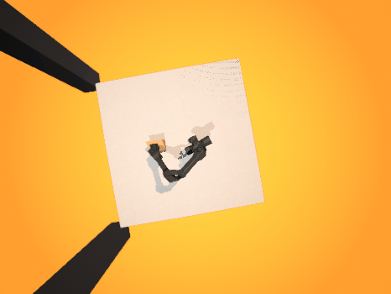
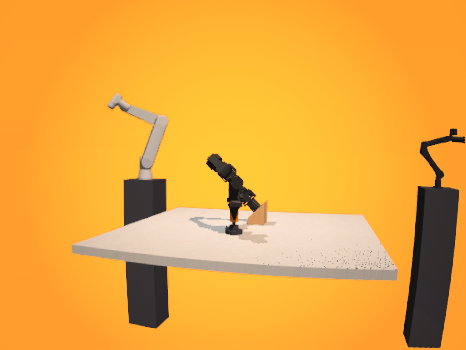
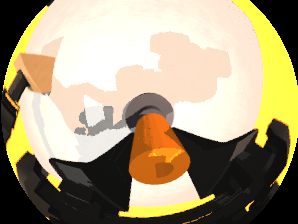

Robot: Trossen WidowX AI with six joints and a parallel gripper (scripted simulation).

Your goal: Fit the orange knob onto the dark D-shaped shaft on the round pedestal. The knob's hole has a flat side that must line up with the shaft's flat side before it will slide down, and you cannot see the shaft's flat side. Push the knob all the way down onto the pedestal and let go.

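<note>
The orange knob (image 3: 159, 145) is held upright between the fingers of my gripper (image 3: 153, 133) (image 2: 234, 217). The gripper is shut on it. In the wrist view the knob's far end overlaps the round dark grey pedestal (image 3: 163, 103) (image 2: 233, 231). In the exterior view the knob is over the pedestal, with a narrow dark piece between them, so it looks slightly raised. The knob hides most of the shaft in the wrist view, and the shaft's flat side cannot be seen. In the top view the arm covers the knob and pedestal too closely to tell them apart.
An orange-tan wedge-shaped block (image 1: 159, 144) (image 2: 259, 215) (image 3: 37, 70) stands by the arm's base on the pale table (image 1: 210, 181) (image 2: 165, 235). A grey arm (image 2: 155, 142) and another black arm (image 2: 431, 162) stand on dark columns beyond the table's edges. Shadows fall around the pedestal.
</note>
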